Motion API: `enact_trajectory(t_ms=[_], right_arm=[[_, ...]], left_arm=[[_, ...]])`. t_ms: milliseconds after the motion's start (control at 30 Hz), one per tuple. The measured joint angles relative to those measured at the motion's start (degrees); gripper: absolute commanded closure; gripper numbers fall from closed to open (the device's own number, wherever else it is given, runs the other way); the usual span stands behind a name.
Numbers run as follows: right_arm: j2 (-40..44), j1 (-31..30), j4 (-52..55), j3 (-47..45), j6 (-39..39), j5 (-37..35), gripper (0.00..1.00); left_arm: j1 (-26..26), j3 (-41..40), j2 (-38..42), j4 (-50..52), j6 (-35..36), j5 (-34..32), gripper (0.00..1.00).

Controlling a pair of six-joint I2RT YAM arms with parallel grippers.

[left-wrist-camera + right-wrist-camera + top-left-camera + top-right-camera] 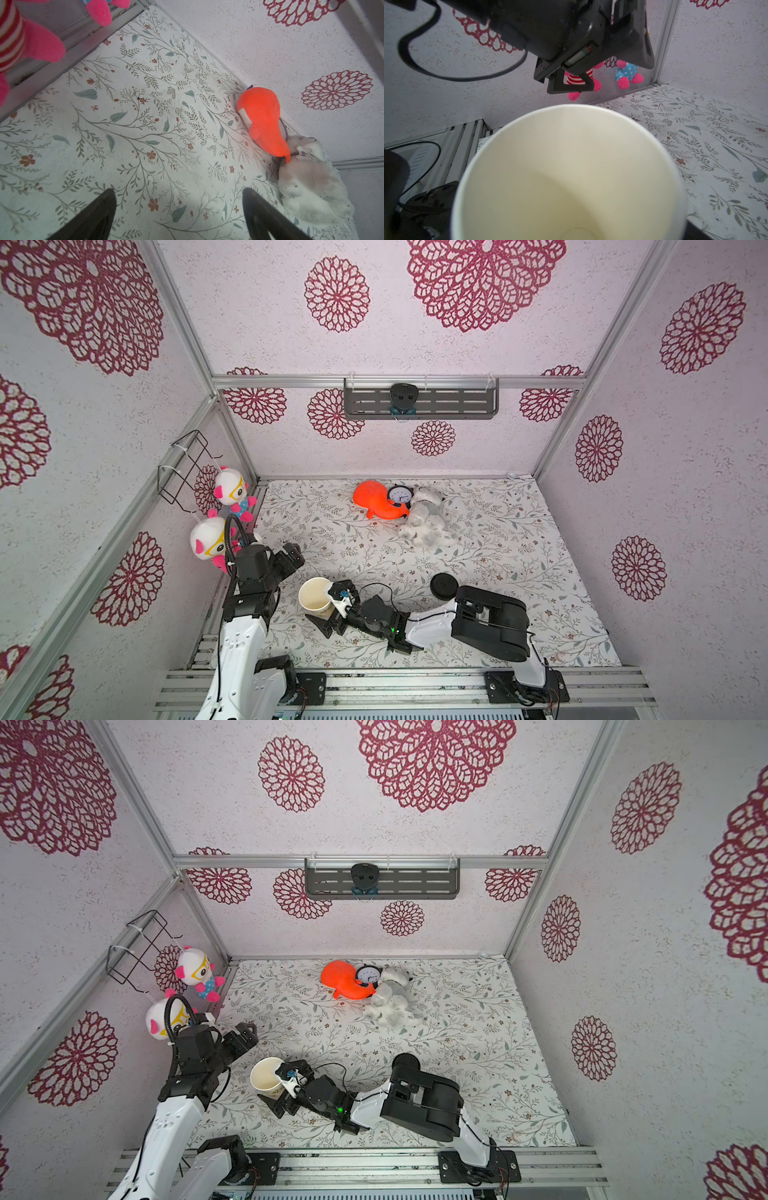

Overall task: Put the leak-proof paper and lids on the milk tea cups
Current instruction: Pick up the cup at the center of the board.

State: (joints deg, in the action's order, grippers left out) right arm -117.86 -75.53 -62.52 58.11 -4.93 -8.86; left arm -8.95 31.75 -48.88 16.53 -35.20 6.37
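The milk tea cup [312, 596] [266, 1073] stands upright near the table's front left, cream inside, its mouth uncovered. A little orange print shows low on its side. It fills the lower part of the right wrist view as the cup [571, 166]. My right gripper [326, 605] reaches in from the right with its jaws open wide, and the cup stands between them. One black finger [318, 623] lies along the cup's near side. My left gripper [296, 552] [178, 190] hovers open and empty over bare table, left of and behind the cup. I cannot make out the leak-proof paper in any view.
A black round lid [443, 585] lies behind the right arm. An orange plush [376, 502], a small clock [399, 494] and a grey-white plush dog [426, 522] sit at the back. Two plush dolls [230, 489] and a wire basket [183, 466] hang on the left wall.
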Motion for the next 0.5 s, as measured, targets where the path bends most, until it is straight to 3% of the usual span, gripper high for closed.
enact_trajectory(t_ms=[167,500], right_arm=[[-1.16,0.61,0.50,2.12,1.29,-1.42,0.17],[1.33,0.85,-0.48,-2.01,3.52,-3.50,0.21]], left_arm=[[0.00,0.00,0.00,0.00,0.02,0.39,0.03],[0.00,0.00,0.00,0.00,0.02,0.42,0.03]])
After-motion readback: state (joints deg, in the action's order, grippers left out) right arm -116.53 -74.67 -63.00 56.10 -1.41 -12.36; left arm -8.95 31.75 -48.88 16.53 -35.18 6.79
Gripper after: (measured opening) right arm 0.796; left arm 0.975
